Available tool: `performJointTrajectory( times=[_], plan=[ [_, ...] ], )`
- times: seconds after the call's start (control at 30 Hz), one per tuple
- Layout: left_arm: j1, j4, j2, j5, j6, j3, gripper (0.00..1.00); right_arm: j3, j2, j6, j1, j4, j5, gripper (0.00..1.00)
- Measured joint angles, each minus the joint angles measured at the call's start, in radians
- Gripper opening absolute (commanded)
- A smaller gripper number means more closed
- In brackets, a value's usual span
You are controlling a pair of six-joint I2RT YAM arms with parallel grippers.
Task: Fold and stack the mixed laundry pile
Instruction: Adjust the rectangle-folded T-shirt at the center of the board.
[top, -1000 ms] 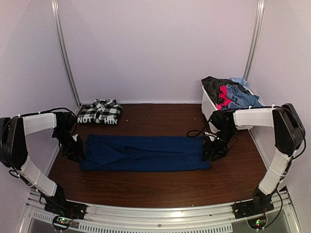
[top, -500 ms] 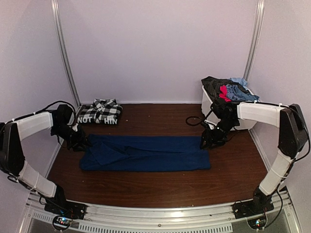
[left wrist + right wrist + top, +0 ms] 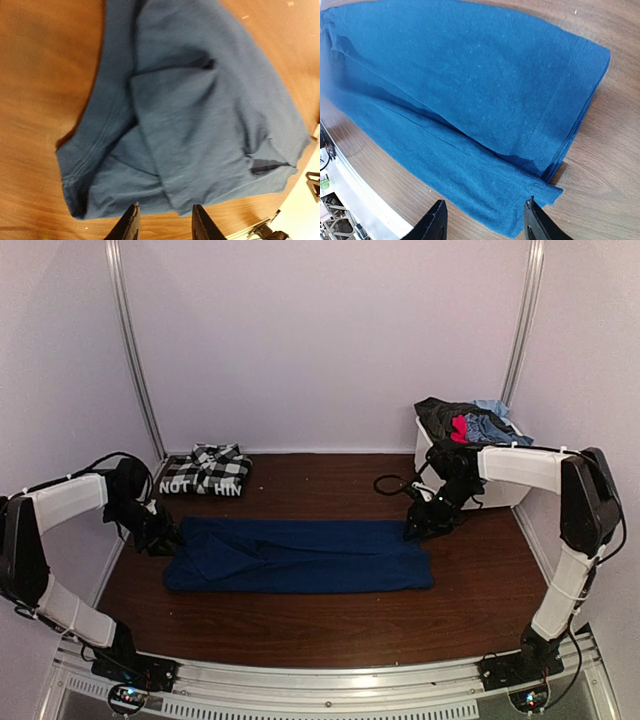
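1. Left wrist: left gripper [image 3: 164, 226] jaws parted, empty, over the long navy blue piece [image 3: 200, 125]'s folded end
2. Right wrist: right gripper [image 3: 482, 224] likewise parted, empty, at its hemmed corner
3. Top external alone shows the checked shirt [image 3: 208, 470] folded behind; both grippers are above the cloth

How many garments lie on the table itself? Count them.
2: folded black-and-white checked shirt far left; long navy blue piece spread in the middle. Any beneath them would be hidden.
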Motion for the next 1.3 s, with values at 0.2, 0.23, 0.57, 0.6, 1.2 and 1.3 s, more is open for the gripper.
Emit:
performJointTrajectory(
  times=[0.2,0.23,0.57,0.6,1.2,1.3],
  plan=[
    [0.0,-0.037,0.072,-0.052,0.043,-0.032,0.34,-0.031,0.017,-0.009,0.0,0.002,-0.003,0.49],
    [0.0,-0.039,0.082,-0.062,0.052,-0.032,0.33,-0.042,0.017,-0.009,0.0,0.002,-0.004,0.49],
    [-0.043,0.013,0.086,0.011,0.109,-0.051,0.36,-0.085,0.016,-0.004,0.0,0.013,-0.025,0.47],
    [-0.064,0.021,0.079,0.027,0.108,-0.066,0.37,-0.085,0.016,-0.004,0.0,0.015,-0.026,0.47],
    [-0.199,0.13,0.124,0.087,0.053,-0.122,0.41,-0.085,0.0,-0.009,0.0,0.016,-0.024,0.47],
    [-0.201,0.129,0.137,0.086,0.053,-0.125,0.38,-0.085,-0.009,-0.008,0.0,0.017,-0.024,0.48]
  ],
)
